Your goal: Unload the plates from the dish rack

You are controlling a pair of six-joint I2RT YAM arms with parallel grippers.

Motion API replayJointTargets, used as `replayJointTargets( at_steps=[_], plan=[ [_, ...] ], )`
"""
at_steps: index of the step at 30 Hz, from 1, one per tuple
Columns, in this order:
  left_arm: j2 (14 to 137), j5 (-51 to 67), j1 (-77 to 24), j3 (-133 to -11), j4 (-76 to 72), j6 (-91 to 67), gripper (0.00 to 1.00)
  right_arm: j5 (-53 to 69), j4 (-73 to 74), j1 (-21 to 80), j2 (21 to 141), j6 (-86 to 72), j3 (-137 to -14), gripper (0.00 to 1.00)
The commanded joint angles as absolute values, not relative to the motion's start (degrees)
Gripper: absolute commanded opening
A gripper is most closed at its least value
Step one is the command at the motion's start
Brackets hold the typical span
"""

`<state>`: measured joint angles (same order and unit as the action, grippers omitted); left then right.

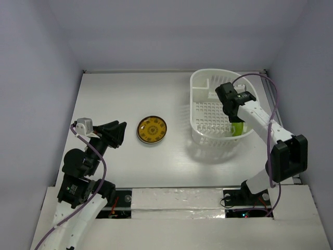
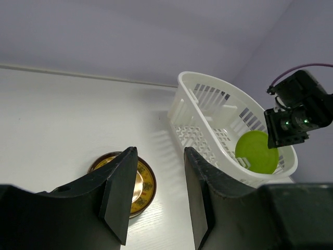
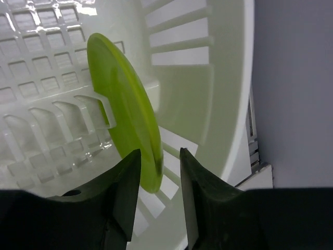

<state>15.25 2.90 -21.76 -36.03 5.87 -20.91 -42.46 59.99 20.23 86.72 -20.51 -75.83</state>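
The white dish rack (image 1: 193,86) stands at the back right of the table. A lime green plate (image 1: 237,128) stands on edge inside it, against its near-right wall. My right gripper (image 1: 233,115) reaches down into the rack. In the right wrist view its jaws (image 3: 159,161) are open, with the green plate's (image 3: 122,109) lower rim between them and a gap on the right. An amber-yellow patterned plate (image 1: 152,129) lies flat on the table. My left gripper (image 1: 117,134) is open and empty just left of it. Teal and cream plates are out of view.
Grey walls close in the table at the back and on both sides. In the left wrist view the amber plate (image 2: 144,183) lies under my left fingers (image 2: 120,192), with the rack (image 2: 177,99), the green plate (image 2: 255,152) and the right arm (image 2: 299,112) beyond.
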Motion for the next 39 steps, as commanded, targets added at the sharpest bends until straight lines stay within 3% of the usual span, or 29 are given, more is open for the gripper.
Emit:
replayJointTargets(
  at_steps=[1, 10, 14, 25, 33, 39],
  plan=[
    [14.50, 3.78, -22.06, -38.06, 3.16, -20.74, 0.38, -42.10, 59.33, 18.90, 88.59, -17.58, -78.05, 0.37],
    [14.41, 3.87, -22.06, -38.06, 3.08, -20.83, 0.38, -45.61, 61.52, 18.90, 92.37, -16.61, -81.30, 0.08],
    [14.50, 3.95, -22.06, -38.06, 2.99, -20.74, 0.38, -45.70, 61.70, 18.90, 91.93, -15.73, -82.26, 0.01],
    [15.03, 3.87, -22.06, -37.97, 2.99, -20.92, 0.38, -52.11, 62.23, 19.51, 91.06, -15.47, -85.25, 0.00],
    [15.47, 3.52, -22.06, -37.97, 3.25, -20.92, 0.38, -56.42, 63.37, 20.04, 87.02, -17.75, -96.13, 0.00],
    [15.82, 2.99, -22.06, -38.06, 3.51, -20.74, 0.38, -42.48, 52.41, 27.23, 77.11, -18.11, -96.78, 0.00]
  ],
)
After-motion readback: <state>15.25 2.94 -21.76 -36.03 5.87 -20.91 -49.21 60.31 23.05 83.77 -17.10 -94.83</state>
